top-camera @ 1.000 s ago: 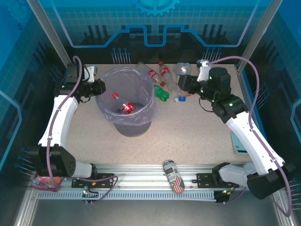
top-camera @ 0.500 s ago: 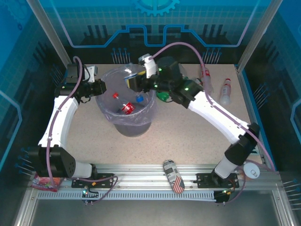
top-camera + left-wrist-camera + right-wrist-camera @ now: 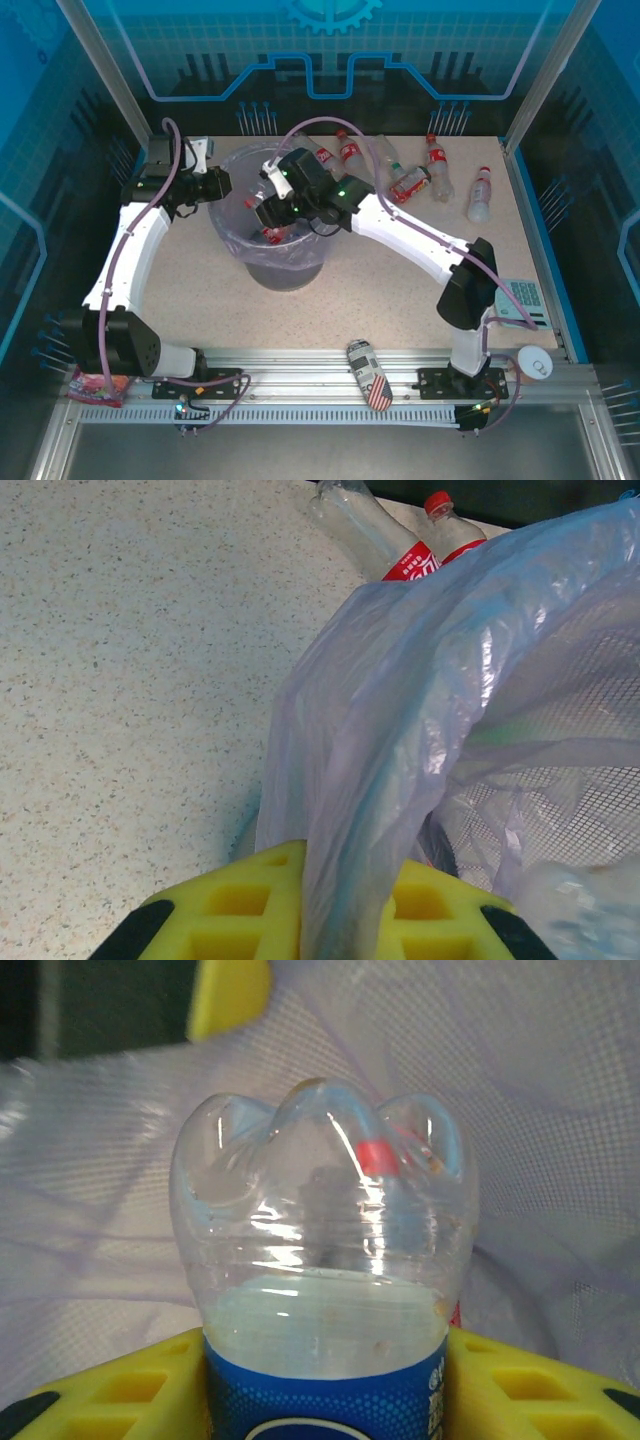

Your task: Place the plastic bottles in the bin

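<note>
My right gripper reaches into the mouth of the bin, a grey bucket lined with a pale-lilac bag. In the right wrist view it is shut on a clear plastic bottle with a blue label, base pointing away, the bag's mesh-backed wall behind. A red-labelled bottle lies inside the bin. My left gripper is shut on the bag's rim, the film pinched between its yellow fingers. Several red-labelled bottles lie along the back: two behind the bin, others to the right.
A flag-patterned can lies on the front rail. A keypad device sits at the table's right edge and a white disc near the right base. A pink packet lies beside the left base.
My right arm has swung from the back right across to the bin with the blue-labelled bottle and has now lowered into its mouth. The left gripper has kept its hold on the bag.
</note>
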